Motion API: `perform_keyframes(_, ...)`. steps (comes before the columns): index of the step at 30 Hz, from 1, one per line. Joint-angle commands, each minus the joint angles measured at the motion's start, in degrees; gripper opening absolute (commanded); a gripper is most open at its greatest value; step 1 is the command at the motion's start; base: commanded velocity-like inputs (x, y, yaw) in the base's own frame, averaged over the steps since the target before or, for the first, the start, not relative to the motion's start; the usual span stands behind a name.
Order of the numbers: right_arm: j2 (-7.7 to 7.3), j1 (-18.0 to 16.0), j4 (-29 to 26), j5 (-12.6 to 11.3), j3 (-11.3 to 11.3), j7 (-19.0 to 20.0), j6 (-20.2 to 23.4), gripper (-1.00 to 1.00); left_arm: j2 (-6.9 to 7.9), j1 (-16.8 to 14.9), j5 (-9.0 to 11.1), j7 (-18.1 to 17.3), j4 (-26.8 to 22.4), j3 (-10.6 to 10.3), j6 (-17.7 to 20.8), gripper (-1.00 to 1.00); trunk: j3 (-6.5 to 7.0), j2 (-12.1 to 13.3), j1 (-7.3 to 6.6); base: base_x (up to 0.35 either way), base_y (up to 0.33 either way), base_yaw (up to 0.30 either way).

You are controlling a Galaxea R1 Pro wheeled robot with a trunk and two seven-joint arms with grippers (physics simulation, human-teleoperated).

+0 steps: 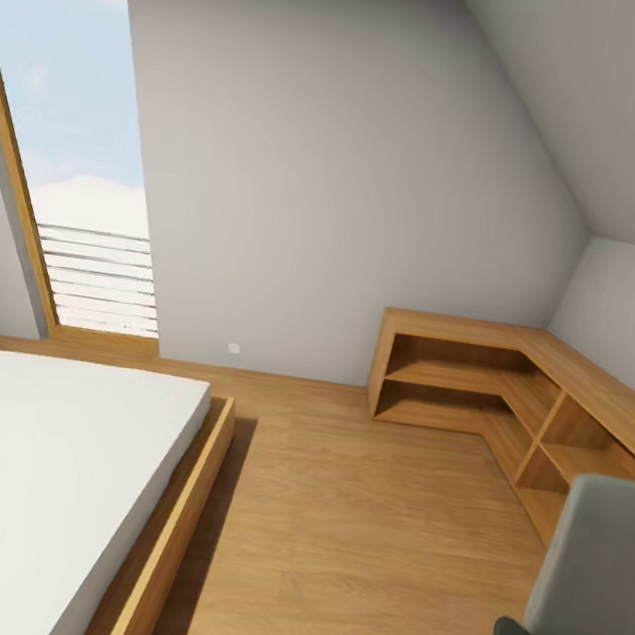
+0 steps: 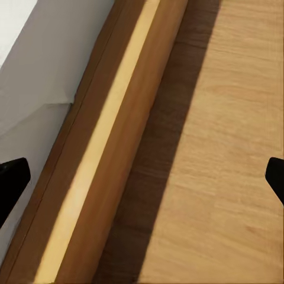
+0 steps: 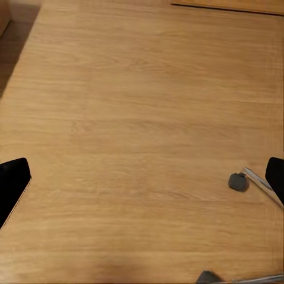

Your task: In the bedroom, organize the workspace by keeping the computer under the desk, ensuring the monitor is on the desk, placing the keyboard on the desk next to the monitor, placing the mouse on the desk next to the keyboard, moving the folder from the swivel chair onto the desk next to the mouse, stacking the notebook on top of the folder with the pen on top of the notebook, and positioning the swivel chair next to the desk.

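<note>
Swivel chair: nearest to us, the swivel chair (image 1: 592,578) stands at the lower right of the head view, grey back and dark armrest showing, on the floor (image 1: 359,525) just beside the low wood shelf unit (image 1: 507,405).
Chair base: in the right wrist view we see a castor (image 3: 238,181) and a metal leg resting on the floor boards.
Left hand: our left hand (image 2: 142,177) is released, fingers spread wide and grasping nothing, above the wooden bed frame (image 2: 112,148) at the edge of the mattress (image 1: 32,479).
Right hand: our right hand (image 3: 142,180) is likewise released and empty, over bare floor near the chair base.
Room: sloped pale walls and a tall floor-length window.
Progress: we judge that nothing can be confirmed as done from this position; we are between stops.
Left to do: by our reckoning, every placement, the folder's move and the chair's positioning.
</note>
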Motion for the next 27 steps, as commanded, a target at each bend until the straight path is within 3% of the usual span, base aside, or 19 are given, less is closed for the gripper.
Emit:
perform_keyframes(1,-0.01,-0.05,0.05,0.17,0.34,-0.56,-0.05,1.0,0.02,-0.04,0.45,0.28,-0.03,-0.49,-0.23,1.0,-0.07,-0.04,0.02,0.153,0.147,0.0)
perform_keyframes(13,-0.01,-0.04,0.05,0.17,0.33,-0.56,-0.12,1.0,0.02,-0.06,0.45,0.28,-0.03,-0.52,-0.15,1.0,-0.07,-0.04,0.02,0.058,0.034,0.0)
perform_keyframes(27,-0.01,-0.04,0.05,0.17,0.34,-0.56,-0.05,1.0,0.02,-0.06,0.45,0.28,-0.03,-0.49,-0.14,1.0,-0.07,-0.04,0.02,0.298,0.001,0.0)
